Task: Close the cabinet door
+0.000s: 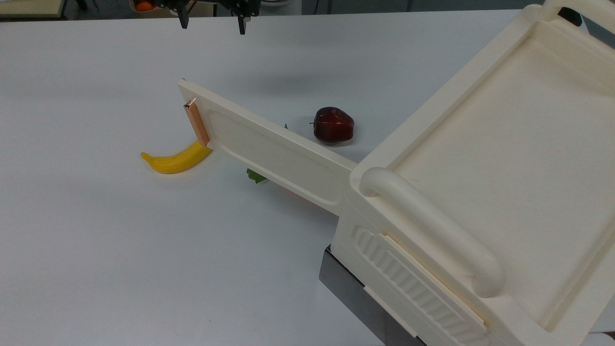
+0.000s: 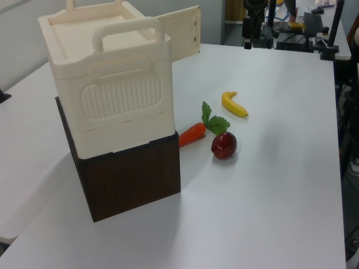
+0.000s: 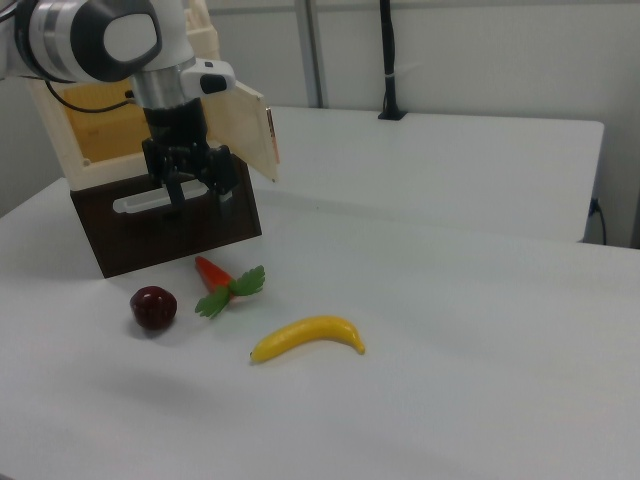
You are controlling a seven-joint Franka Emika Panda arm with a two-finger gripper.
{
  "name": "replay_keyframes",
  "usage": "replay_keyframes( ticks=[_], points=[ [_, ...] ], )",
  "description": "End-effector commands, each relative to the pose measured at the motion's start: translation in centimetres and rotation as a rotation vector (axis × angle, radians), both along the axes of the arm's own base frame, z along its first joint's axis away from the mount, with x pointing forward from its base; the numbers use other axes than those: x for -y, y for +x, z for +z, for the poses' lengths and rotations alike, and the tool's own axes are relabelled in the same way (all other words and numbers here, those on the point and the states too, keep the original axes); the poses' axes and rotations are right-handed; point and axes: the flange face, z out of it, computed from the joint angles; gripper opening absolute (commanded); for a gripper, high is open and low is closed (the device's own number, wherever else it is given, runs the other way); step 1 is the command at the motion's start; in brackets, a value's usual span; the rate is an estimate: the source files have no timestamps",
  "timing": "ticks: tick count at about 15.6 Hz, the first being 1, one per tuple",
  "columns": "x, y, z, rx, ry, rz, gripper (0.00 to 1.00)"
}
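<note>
One cabinet, cream over a dark base, sits at the table's edge at the top view's right. Door swung wide open, sticking out over the table toward the middle, copper handle at its free end. Hinge side meets the cabinet corner by the thick handle bar. In the left view the door shows behind the cabinet, far from shut.

Gripper hangs above the table near the far edge in the top view, fingers apart, holding nothing, well apart from the door. In the right view the gripper is in front of the dark base, above the carrot.

Small stuff on the table: banana just under the door's handle end, apple behind the door, carrot with green leaves partly under it.

Risks, judged: push lands too near the hinge, so the door barely moves or the cabinet slides. Coming in too low could knock the fruit. Fast shove may bounce the door back open. Fingers could snag the handle.
</note>
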Motion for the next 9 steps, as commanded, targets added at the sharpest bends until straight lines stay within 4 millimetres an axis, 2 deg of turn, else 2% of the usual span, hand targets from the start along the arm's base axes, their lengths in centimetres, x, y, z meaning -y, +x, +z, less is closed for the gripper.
replay_keyframes(
  ticks=[1,7,9],
  points=[
    [0.26,-0.54,0.18,-0.013,-0.014,-0.006,1.00],
    [0.18,-0.50,0.09,-0.015,-0.014,-0.004,1.00],
    [0.18,-0.45,0.13,-0.010,-0.014,-0.003,0.84]
  ],
)
